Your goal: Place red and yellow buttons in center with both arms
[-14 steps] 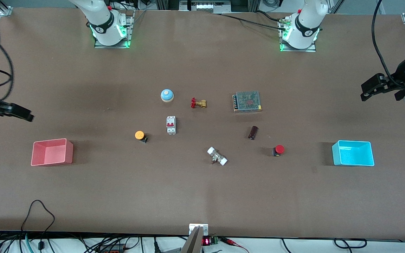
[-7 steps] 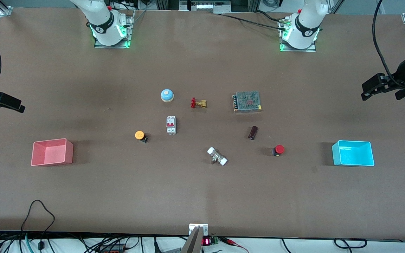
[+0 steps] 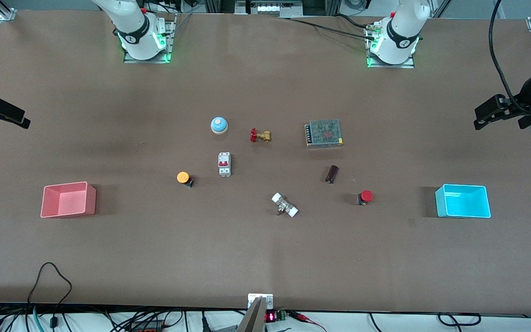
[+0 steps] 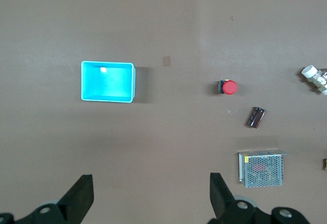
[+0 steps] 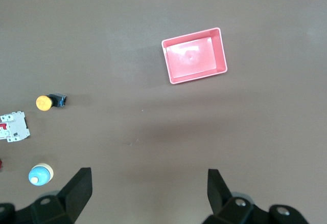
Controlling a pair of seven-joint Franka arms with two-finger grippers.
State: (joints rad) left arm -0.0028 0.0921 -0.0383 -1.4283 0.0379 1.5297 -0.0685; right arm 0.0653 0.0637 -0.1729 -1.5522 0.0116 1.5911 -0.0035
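Two push-buttons are the concern, and both lie untouched on the brown table (image 3: 265,258). In the front view, the yellow button (image 3: 183,177) lies left of centre, beside the white circuit breaker (image 3: 224,163); the red button (image 3: 365,197) lies right of centre, between the small dark cylinder (image 3: 332,174) and the cyan bin (image 3: 463,201). Each stands upright — round cap on top, short black body beneath. Judged from their build, they are light, rigid plastic; the domed caps look smooth and liable to slip. The squarer black body offers the better hold, fingers closing across it just next to the cap. The left gripper (image 4: 150,198) hangs at the right edge of the front view, over the table's end past the cyan bin, fingers spread wide and empty. The right gripper (image 5: 148,196) hangs at the left edge, above the pink bin (image 3: 68,199) in frame, likewise wide and empty. Neither is near its button — the open middle of the table awaits both.
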